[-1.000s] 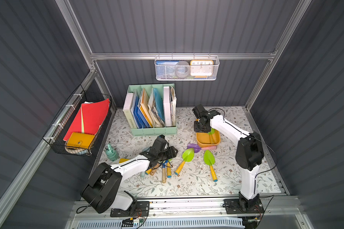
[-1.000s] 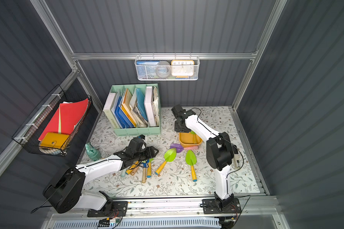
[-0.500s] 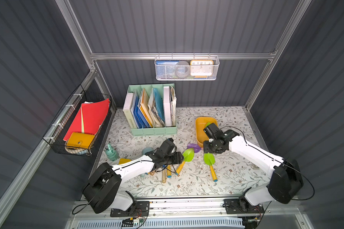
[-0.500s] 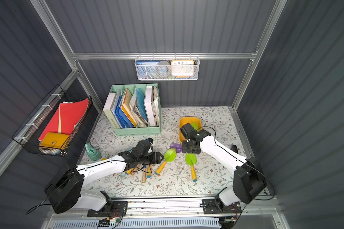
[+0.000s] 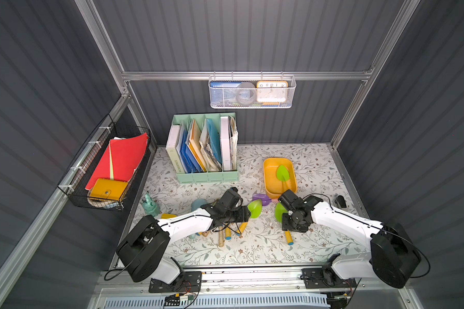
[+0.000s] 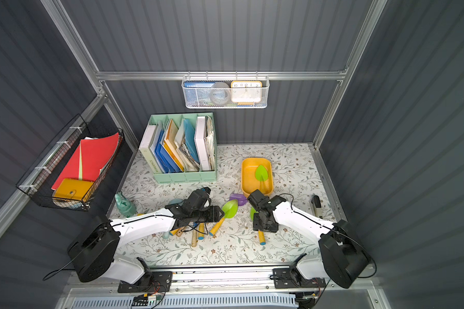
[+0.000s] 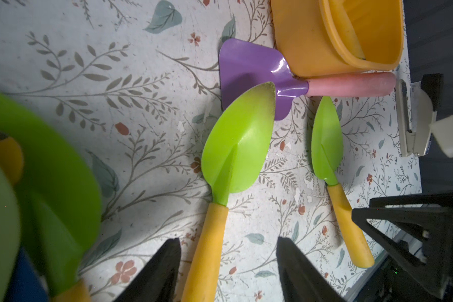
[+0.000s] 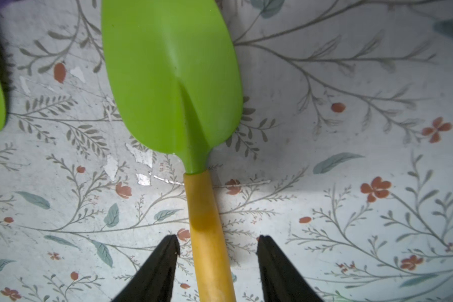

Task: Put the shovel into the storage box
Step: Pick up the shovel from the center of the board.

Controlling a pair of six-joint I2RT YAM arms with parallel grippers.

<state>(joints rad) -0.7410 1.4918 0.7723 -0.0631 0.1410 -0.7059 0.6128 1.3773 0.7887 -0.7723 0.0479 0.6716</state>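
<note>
Your left gripper [image 7: 226,241] is open, with one finger on each side of the yellow handle of the left shovel [image 7: 238,146], not squeezing it. Your right gripper [image 8: 217,238] is open the same way over the right shovel [image 8: 173,78]. Both shovels lie flat on the mat [image 8: 351,183], near the storage box [image 5: 271,184], which already has a green shovel [image 5: 282,173] in it. Watch out: the handles look round and smooth, so a crooked squeeze could make one roll or slip. The left shovel's tip lies over the purple shovel [image 7: 246,68], so lifting may drag that one along. If both arms go to the box together, they could bump. A new shovel might also land on the one inside and stick out.
</note>
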